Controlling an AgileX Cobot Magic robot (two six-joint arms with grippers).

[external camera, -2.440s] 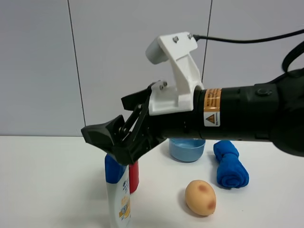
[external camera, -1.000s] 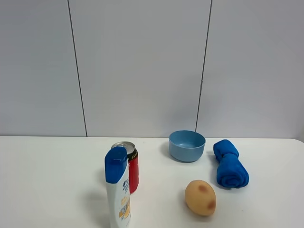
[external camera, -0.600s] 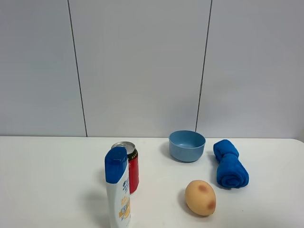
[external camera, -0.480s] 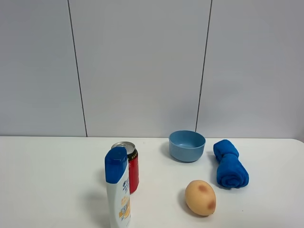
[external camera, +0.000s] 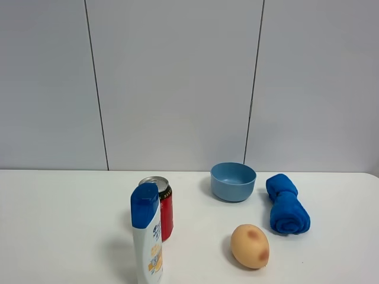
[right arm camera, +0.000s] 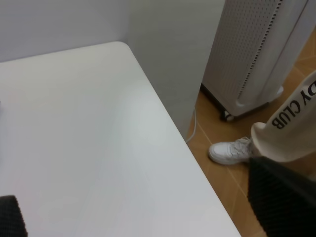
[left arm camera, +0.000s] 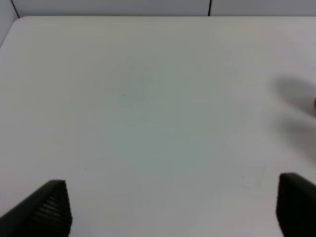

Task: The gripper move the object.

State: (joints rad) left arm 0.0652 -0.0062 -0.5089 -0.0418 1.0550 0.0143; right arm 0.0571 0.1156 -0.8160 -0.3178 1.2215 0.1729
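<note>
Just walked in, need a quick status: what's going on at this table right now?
Nothing is being handled. The shampoo bottle stands upright on the white table, directly in front of the red can, with a blue bowl, a rolled blue towel and a potato to its right. Neither arm shows in the high view. The left gripper and right gripper are both open and empty, over bare tabletop.
</note>
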